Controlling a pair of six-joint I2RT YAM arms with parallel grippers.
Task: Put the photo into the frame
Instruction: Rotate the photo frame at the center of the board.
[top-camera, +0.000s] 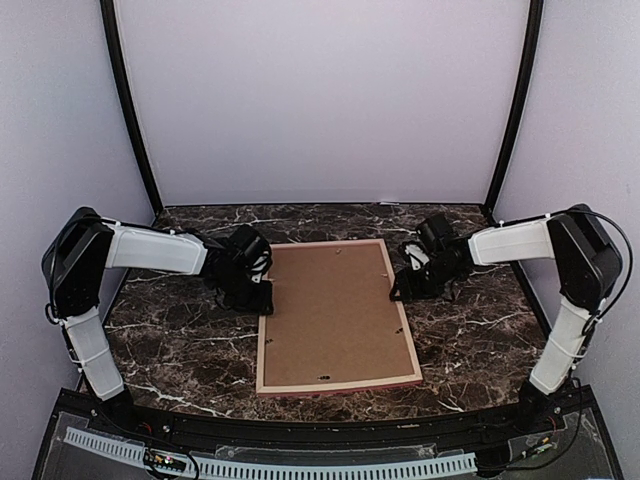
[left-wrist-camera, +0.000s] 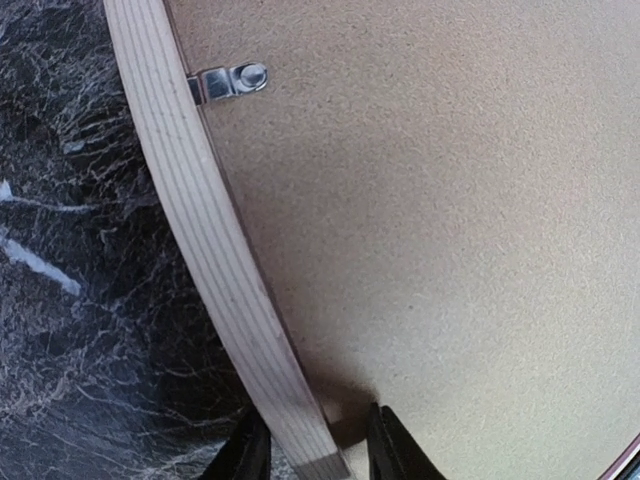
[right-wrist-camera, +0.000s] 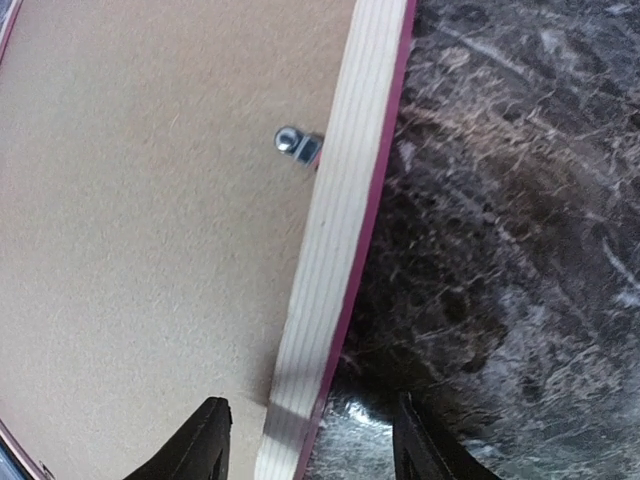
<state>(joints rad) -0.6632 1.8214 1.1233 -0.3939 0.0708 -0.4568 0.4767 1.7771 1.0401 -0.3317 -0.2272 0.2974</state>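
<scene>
Pale wood upward, the frame (top-camera: 340, 384) lies face-down between my grippers, brown backing (top-camera: 335, 310) fitted. Right gripper (right-wrist-camera: 310, 405) straddles its rail, jaws spread, ready to steady it. Left gripper (left-wrist-camera: 316, 415) hugs the opposite rail; whether it pinches, I cannot tell. No photo shows.

Top cam: high, behind the arm bases, facing down and forward over the whole dark marble table (top-camera: 180, 350). Wrist cams: very close, each looking down along opposite long rails of the pale-wood rectangular frame (left-wrist-camera: 220, 260). The top view shows both rails.
</scene>
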